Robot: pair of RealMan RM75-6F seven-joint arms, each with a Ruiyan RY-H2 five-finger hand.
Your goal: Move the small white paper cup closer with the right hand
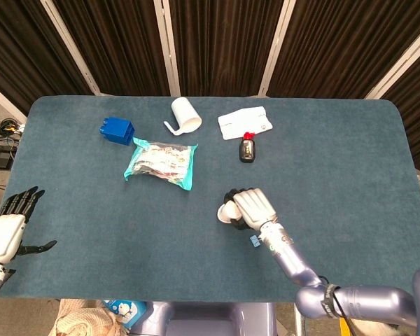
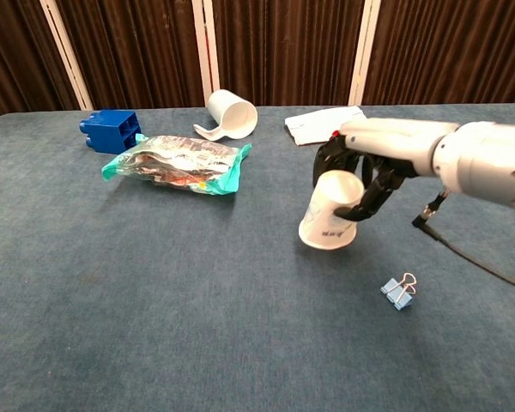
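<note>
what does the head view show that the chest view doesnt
Only the head view shows the left hand, open at the table's near left edge, and the whole dark keyfob.

Only the chest view shows that the paper cup is upside down, tilted and lifted off the table, plus the binder clip's full shape.

Both show the right hand gripping the cup, the blue block, snack bag, tipped white mug and white packet.

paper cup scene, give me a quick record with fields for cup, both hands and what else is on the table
cup: small white paper cup, upside down, tilted, lifted off the table
right hand: right hand grips the cup, fingers wrapped around it
left hand: left hand holds nothing, fingers apart, at table's near edge
nearby: blue binder clip
far side: blue block, snack packet, white mug on its side
</note>
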